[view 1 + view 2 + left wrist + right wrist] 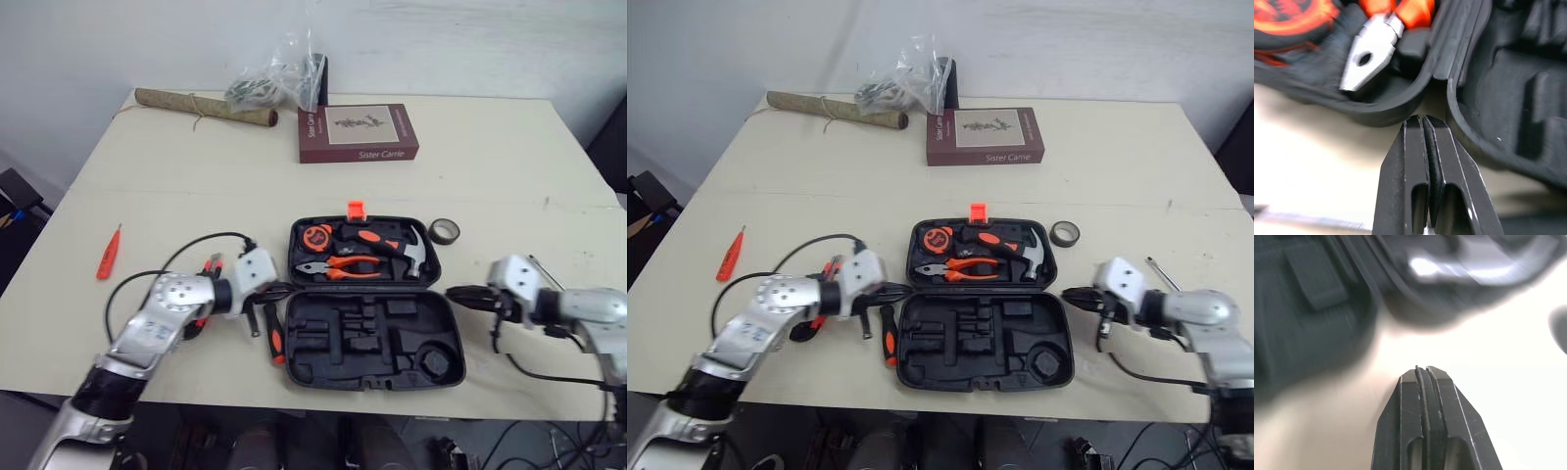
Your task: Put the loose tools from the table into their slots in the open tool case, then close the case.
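Table (470, 166): tool case (392, 343) open, near front edge.
Left gripper (1424, 122): pressed together, empty, tip just beside case's left hinge.
Right gripper (1422, 372): pressed together, empty, near case's right side.

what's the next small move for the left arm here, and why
Probably open the left gripper and shift it toward the black-and-orange screwdriver lying on the table beside the tool case. Its jaws are shut on nothing at the case's left edge, that tool is the nearest loose one, and the near half's slots are empty.
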Controlling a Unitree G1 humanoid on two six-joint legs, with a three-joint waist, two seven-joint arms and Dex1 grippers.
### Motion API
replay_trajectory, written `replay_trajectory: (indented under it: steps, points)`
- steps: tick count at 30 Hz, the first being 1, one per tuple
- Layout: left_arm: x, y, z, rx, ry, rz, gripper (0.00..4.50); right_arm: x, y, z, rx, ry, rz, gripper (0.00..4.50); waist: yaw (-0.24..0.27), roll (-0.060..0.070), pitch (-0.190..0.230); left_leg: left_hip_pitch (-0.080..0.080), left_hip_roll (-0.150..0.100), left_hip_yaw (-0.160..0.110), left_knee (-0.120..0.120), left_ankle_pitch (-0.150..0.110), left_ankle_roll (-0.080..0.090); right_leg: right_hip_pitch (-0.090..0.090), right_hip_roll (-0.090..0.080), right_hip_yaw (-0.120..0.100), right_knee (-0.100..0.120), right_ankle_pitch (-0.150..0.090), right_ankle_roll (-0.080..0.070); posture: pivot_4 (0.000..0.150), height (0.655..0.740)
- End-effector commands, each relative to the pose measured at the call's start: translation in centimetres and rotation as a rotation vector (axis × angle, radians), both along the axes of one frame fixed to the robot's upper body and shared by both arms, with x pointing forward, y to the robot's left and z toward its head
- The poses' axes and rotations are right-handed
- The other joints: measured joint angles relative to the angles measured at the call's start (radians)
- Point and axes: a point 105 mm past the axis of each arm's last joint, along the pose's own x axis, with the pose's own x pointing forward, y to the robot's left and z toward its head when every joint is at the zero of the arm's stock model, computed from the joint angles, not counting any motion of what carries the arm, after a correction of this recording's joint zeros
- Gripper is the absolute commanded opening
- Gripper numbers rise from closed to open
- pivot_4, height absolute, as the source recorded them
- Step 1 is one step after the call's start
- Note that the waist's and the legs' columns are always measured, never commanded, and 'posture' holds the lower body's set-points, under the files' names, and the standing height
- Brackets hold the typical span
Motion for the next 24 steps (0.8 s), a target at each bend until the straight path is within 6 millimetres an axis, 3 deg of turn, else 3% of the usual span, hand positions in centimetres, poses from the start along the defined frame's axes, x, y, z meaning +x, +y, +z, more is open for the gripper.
replay_trajectory:
  steps: [1, 2, 4, 5, 6, 8, 10, 11, 13, 17, 19, 24]
  points:
    - [-1.4, 3.9, 2.2, -0.037, -0.051, 0.038, 0.00, -1.8, -3.3, 2.9, 0.061, -0.130, -0.108, 0.33, -0.002, 0.000, 0.000, 0.001, 0.000, 0.000, -0.001, 0.000, 0.000, 0.001, 0.000, 0.000, -0.001, 0.000, 0.000, 0.150, 0.7400]
    - [-1.7, 5.0, 2.4, -0.043, -0.054, 0.054, 0.00, -2.2, -4.1, 3.5, 0.072, -0.165, -0.141, 0.66, -0.002, 0.000, 0.000, 0.001, 0.000, 0.000, -0.002, 0.000, 0.000, 0.001, 0.000, 0.000, -0.001, 0.000, 0.000, 0.150, 0.7400]
    - [-2.0, 9.1, 2.9, -0.104, -0.055, 0.192, 0.53, -4.1, -7.1, 3.0, 0.030, -0.183, -0.246, 1.25, -0.003, 0.000, 0.000, 0.001, 0.000, 0.000, -0.004, 0.000, 0.000, 0.000, 0.001, 0.000, -0.002, 0.000, 0.000, 0.150, 0.7400]
    - [-2.2, 11.0, 3.0, -0.122, -0.061, 0.258, 0.83, -5.0, -8.4, 2.8, 0.010, -0.184, -0.290, 1.78, -0.003, 0.000, 0.000, 0.001, 0.000, 0.000, -0.004, 0.000, 0.000, 0.000, 0.001, 0.000, -0.002, 0.000, 0.000, 0.150, 0.7400]
    - [-2.5, 12.1, 3.1, -0.133, -0.066, 0.299, 1.27, -5.6, -9.1, 2.6, -0.003, -0.187, -0.317, 2.25, -0.003, 0.000, 0.000, 0.001, 0.000, 0.000, -0.004, 0.000, 0.000, 0.000, 0.000, 0.000, -0.003, 0.000, 0.000, 0.150, 0.7400]
    - [-3.9, 17.4, 3.1, -0.140, -0.100, 0.491, 2.16, -7.5, -12.1, 2.4, -0.014, -0.216, -0.454, 3.21, -0.004, 0.000, 0.000, 0.001, 0.000, 0.000, -0.004, -0.001, 0.001, 0.001, 0.000, 0.000, -0.003, 0.000, 0.000, 0.150, 0.7400]
    - [-5.5, 20.6, 3.1, -0.139, -0.131, 0.599, 3.12, -8.7, -14.1, 2.4, -0.001, -0.238, -0.564, 4.28, -0.007, 0.000, 0.000, 0.002, 0.000, 0.001, -0.004, -0.001, 0.002, 0.000, 0.000, 0.001, -0.003, 0.000, 0.000, 0.150, 0.7400]
    - [-6.3, 21.8, 3.0, -0.126, -0.140, 0.638, 3.57, -9.2, -14.9, 2.4, 0.007, -0.247, -0.611, 4.50, -0.008, -0.001, 0.001, 0.002, 0.000, 0.002, -0.004, -0.002, 0.001, 0.000, 0.000, 0.001, -0.003, 0.000, 0.000, 0.150, 0.7400]
    - [-8.2, 24.9, 2.5, -0.108, -0.136, 0.748, 4.47, -10.2, -16.2, 2.0, 0.017, -0.225, -0.677, 4.50, -0.009, -0.001, 0.000, 0.002, 0.000, 0.002, -0.004, -0.002, 0.001, 0.000, -0.001, 0.001, -0.003, 0.000, 0.000, 0.150, 0.7400]
    - [-12.6, 30.4, 1.6, -0.079, -0.151, 1.007, 4.47, -11.0, -16.6, 1.7, 0.048, -0.279, -0.684, 4.50, -0.013, -0.001, 0.000, 0.003, 0.000, 0.002, -0.006, -0.007, 0.007, 0.000, -0.001, 0.001, -0.003, -0.001, 0.000, 0.150, 0.7400]
    - [-13.5, 30.7, 0.9, -0.034, -0.137, 1.026, 4.47, -10.3, -15.9, 1.3, 0.069, -0.273, -0.646, 4.50, -0.013, -0.001, 0.000, 0.003, 0.000, 0.002, -0.006, -0.008, 0.007, 0.000, -0.001, 0.001, -0.003, -0.001, -0.001, 0.150, 0.7400]
    - [-12.9, 29.5, 1.0, -0.052, -0.152, 0.984, 4.47, -7.0, -13.2, 1.9, 0.099, -0.316, -0.517, 4.50, -0.008, -0.001, 0.000, 0.003, -0.001, 0.001, -0.005, -0.008, 0.009, 0.001, -0.004, 0.001, -0.002, -0.001, 0.000, 0.150, 0.7400]
